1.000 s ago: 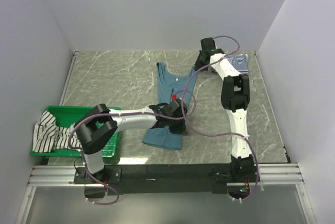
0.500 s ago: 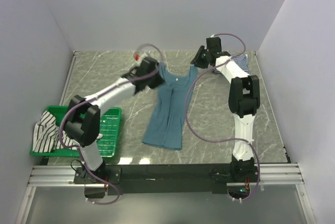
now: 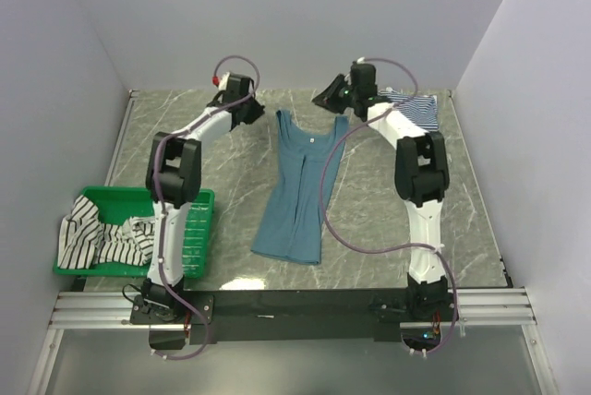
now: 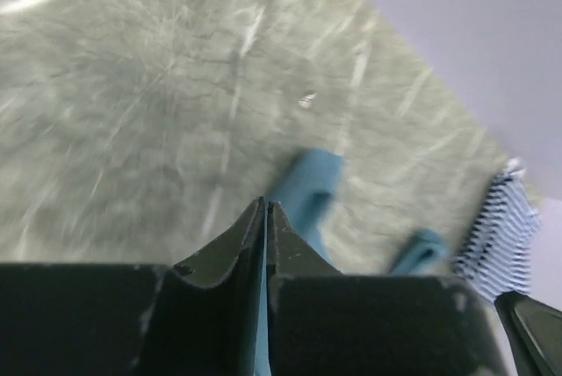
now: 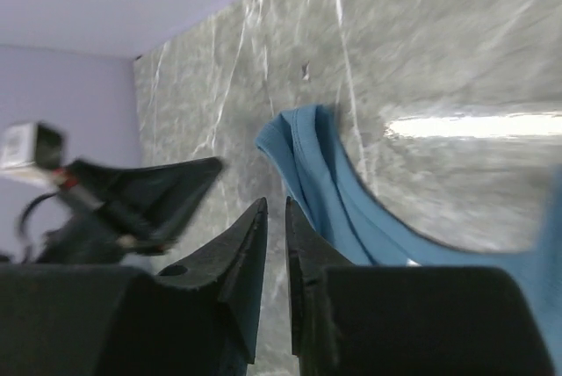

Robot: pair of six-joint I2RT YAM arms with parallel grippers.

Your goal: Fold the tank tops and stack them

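Observation:
The teal-blue tank top (image 3: 295,194) lies stretched out lengthwise mid-table, straps toward the back wall. My left gripper (image 3: 257,115) hovers just left of its left strap (image 4: 309,184). Its jaws (image 4: 265,206) are only a slit apart, with teal showing through the slit. My right gripper (image 3: 322,99) sits by the right strap, open a narrow gap (image 5: 275,204) with nothing between the fingers and the teal strap (image 5: 303,152) just beyond the tips. A navy-and-white striped tank top (image 3: 421,111) lies at the back right, also in the left wrist view (image 4: 507,218). A black-and-white striped tank top (image 3: 97,238) is heaped in the basket.
The green plastic basket (image 3: 198,229) stands at the front left beside the left arm's base. Walls close the table in on the left, back and right. A purple cable (image 3: 325,199) loops from the right arm over the teal top.
My left arm swept from the teal top's lower half up along it to just left of its left strap, and its jaws cracked apart. My right gripper shifted up and left, away from the right strap.

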